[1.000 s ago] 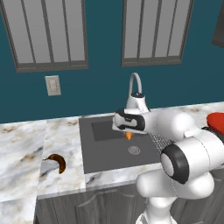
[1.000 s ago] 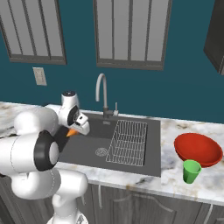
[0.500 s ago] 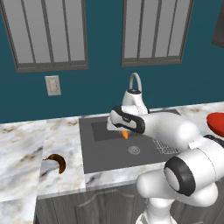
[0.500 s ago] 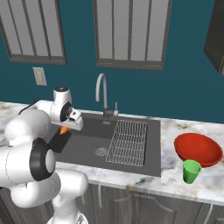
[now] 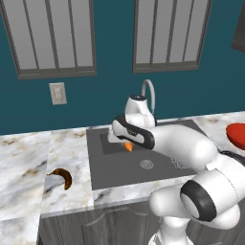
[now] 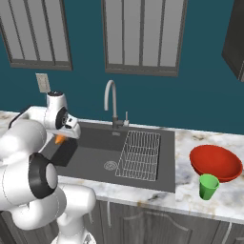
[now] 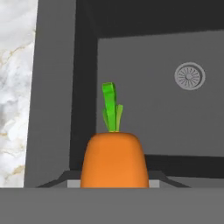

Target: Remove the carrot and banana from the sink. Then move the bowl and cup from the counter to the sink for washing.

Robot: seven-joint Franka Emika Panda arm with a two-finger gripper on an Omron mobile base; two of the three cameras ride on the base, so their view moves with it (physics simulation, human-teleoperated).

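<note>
End effector (image 5: 125, 143) grips one carrot (image 7: 114, 160) — one banana (image 5: 62, 177) apart.

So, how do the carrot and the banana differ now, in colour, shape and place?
The carrot is bright orange with a green top; the banana is dark brown. The carrot looks straight, the banana is curved. The carrot hangs at the gripper over the left part of the sink, while the banana lies on the counter left of it. Neither one lies in the basin.
</note>
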